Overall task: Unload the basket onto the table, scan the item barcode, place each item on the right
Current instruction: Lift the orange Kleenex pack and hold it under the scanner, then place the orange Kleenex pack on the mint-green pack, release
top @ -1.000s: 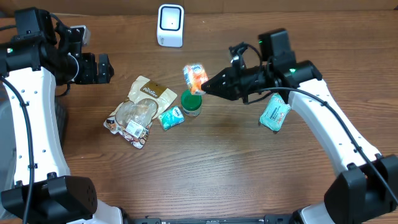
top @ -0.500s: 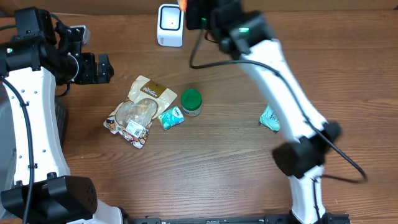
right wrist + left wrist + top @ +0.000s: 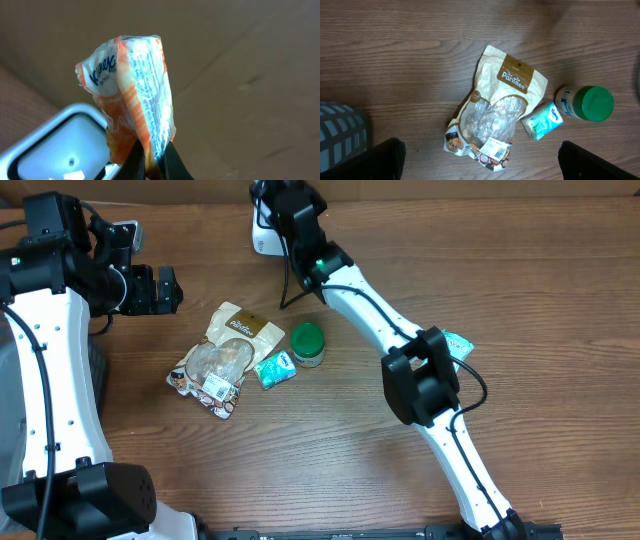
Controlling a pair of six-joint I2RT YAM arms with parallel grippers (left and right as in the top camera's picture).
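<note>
While tight in right jaws, orange Kleenex pack [image 3: 132,100], seemingly near scanner [image 3: 60,145].

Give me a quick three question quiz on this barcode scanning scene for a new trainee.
1. True or false: the right gripper is shut on the orange Kleenex pack.
2. Which item lies between the PanTree bag and the green-lidded jar? A: a teal tissue pack. B: a spoon. C: a cup.
3. Short answer: is the left gripper open or shut?

Key: 1 true. 2 A. 3 open, with nothing between its fingers.
</note>
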